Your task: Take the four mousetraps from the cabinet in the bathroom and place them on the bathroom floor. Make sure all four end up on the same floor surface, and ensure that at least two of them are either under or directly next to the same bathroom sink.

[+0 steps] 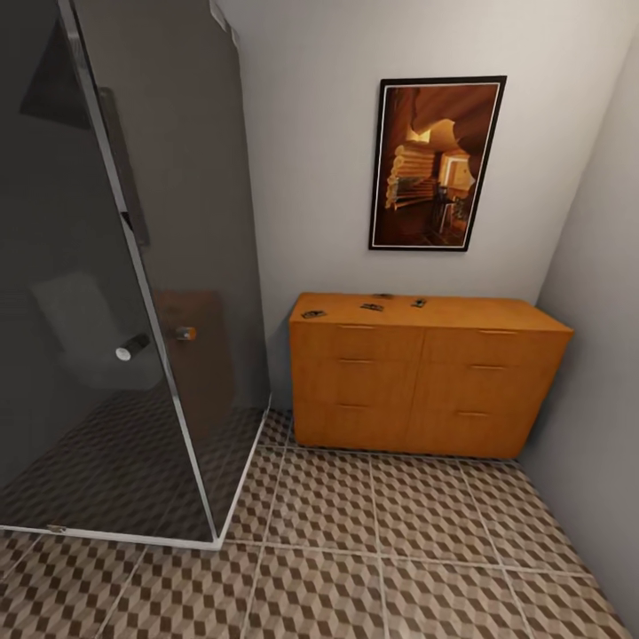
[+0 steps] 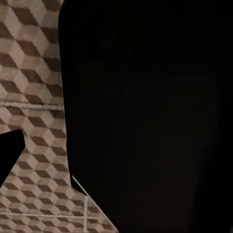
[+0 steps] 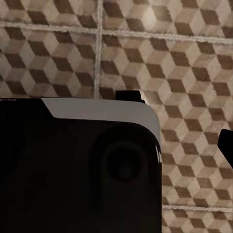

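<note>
gripper views face floor (image 3: pixel 194 58); mousetraps (image 1: pixel 372 307) top cabinet (image 1: pixel 426 390).

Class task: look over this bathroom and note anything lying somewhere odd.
Four mousetraps lie scattered at mixed angles on top of the orange-brown cabinet, an unusual place for traps; none are on the patterned floor. Nothing looks spilled or damaged.

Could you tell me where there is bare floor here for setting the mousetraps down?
The tiled floor lies open between the cabinet front, the shower screen and the right wall. The cabinet top's left and middle are scattered with mousetraps.
</note>
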